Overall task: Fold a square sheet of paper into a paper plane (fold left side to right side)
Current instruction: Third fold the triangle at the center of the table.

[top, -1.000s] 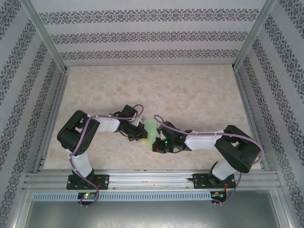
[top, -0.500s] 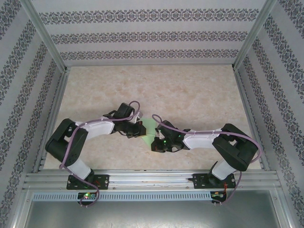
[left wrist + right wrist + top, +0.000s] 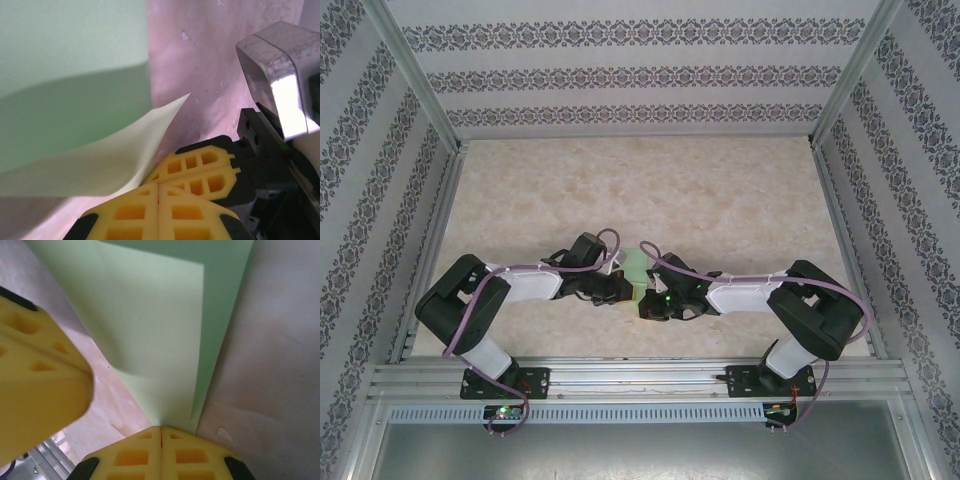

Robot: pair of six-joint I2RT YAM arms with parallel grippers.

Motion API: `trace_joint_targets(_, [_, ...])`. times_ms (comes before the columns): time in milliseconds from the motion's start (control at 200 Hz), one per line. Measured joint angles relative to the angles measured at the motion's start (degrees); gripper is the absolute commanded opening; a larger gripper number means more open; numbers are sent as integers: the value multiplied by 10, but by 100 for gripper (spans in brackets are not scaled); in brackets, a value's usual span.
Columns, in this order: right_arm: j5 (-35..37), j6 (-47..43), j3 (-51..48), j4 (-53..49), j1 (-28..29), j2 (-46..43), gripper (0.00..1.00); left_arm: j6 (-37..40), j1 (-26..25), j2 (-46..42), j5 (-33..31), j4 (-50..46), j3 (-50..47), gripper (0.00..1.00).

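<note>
There was one square sheet of paper (image 3: 636, 267), light green and partly folded, lying on the pale marbled worktop (image 3: 720, 190) near its front edge, between the two arms. There were two claws, both meeting at the sheet's near end. The left claw (image 3: 623, 290) reached in from the left and the right claw (image 3: 648, 303) from the right, their yellow tips just beside each other. In the right wrist view the right claw (image 3: 161, 450) was closed, and the paper (image 3: 165, 330) narrowed down into the seam between its fingers, so it was gripping the sheet there. A raised flap stood up above that grip. In the left wrist view the left claw (image 3: 158, 207) was also closed; a pale lifted flap of the paper (image 3: 90, 160) ran down to its tips, but whether it was pinched there could not be told. Compared with a second earlier, the left arm's elbow had swung outward to the left. Its claw had come lower, toward the front edge, and covered more of the green. The right arm had scarcely shifted.
</note>
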Motion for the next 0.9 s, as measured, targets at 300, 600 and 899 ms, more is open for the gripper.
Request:
trace_joint_targets(300, [0, -4, 2, -4, 0, 0, 0, -19, -8, 42, -3, 46, 0, 0])
trace_joint_targets(600, [8, -16, 15, -34, 0, 0, 0, -19, -8, 56, -26, 47, 0, 0])
trace_joint_targets(899, [18, -20, 24, -56, 0, 0, 0, -18, -8, 67, -28, 40, 13, 0])
